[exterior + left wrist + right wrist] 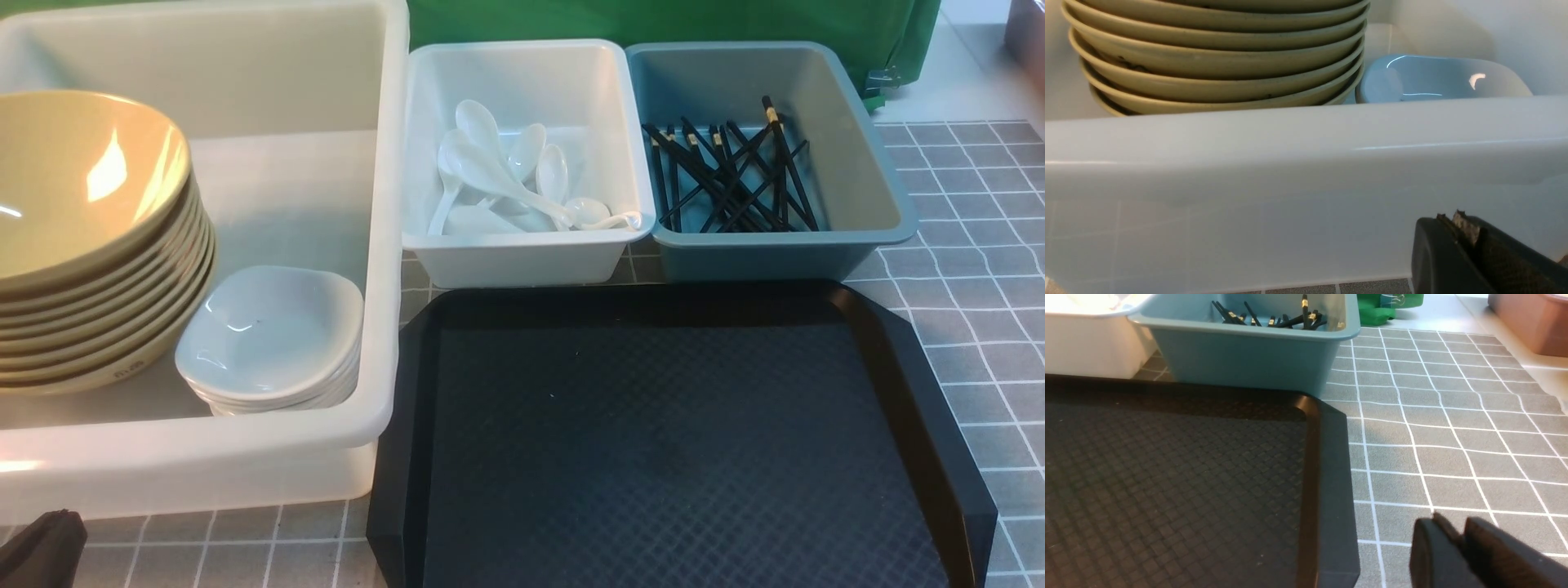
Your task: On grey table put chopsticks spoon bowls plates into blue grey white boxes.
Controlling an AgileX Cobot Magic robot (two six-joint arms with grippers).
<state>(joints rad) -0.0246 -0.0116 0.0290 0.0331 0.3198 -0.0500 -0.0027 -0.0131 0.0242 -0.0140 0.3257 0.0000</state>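
The left tool point(1457, 228) is seen closed, nothing gripped, held low outside the near wall of the large translucent white box point(384, 245). The right tool point(1453, 539) is seen with its jaws nearly together, holding nothing, low over the grey worktop point(1453, 428) just beside the black tray point(1327, 457).

Three boxes are counted on the grey worktop. In the large one, a tilted stack of about eight beige bowls point(90, 245) is set, with a stack of about four white plates point(273, 335) touching it. In the small white box point(531, 163), about six white spoons point(506, 180) are piled. In the blue-grey box point(767, 155), roughly a dozen black chopsticks point(735, 175) are crossed; the exact number cannot be told. The two small boxes are placed side by side behind the tray.
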